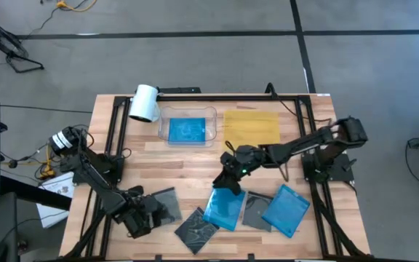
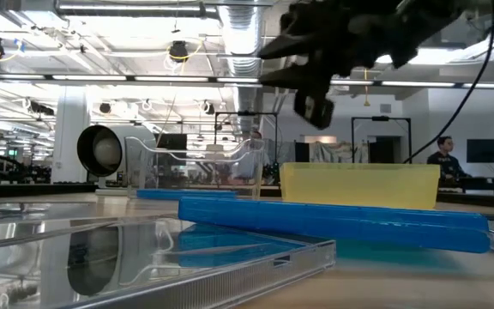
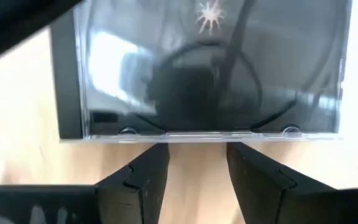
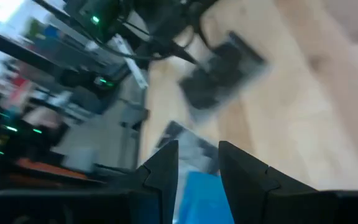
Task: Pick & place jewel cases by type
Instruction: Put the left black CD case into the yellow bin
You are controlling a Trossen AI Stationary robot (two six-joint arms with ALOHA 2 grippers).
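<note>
Three grey-clear jewel cases lie flat near the table's front: one [image 1: 169,204] by my left gripper, one [image 1: 197,230] at the front edge, one [image 1: 255,212] between two blue cases [image 1: 224,208] [image 1: 286,210]. A third blue case [image 1: 188,131] lies in the clear tray [image 1: 211,113]. My left gripper [image 1: 153,212] [image 3: 197,152] is open and points down, its fingertips just short of the nearest grey case's edge [image 3: 210,135]. My right gripper [image 1: 230,182] [image 4: 197,155] is open and hangs above the left blue case [image 4: 197,196], holding nothing.
The yellow tray [image 1: 252,125] stands at the far side, right of the clear tray. A white cylinder [image 1: 144,102] lies at the far left corner. Black frame rails [image 1: 115,138] run along the table's left, right and far edges. A person [image 2: 442,154] stands far behind.
</note>
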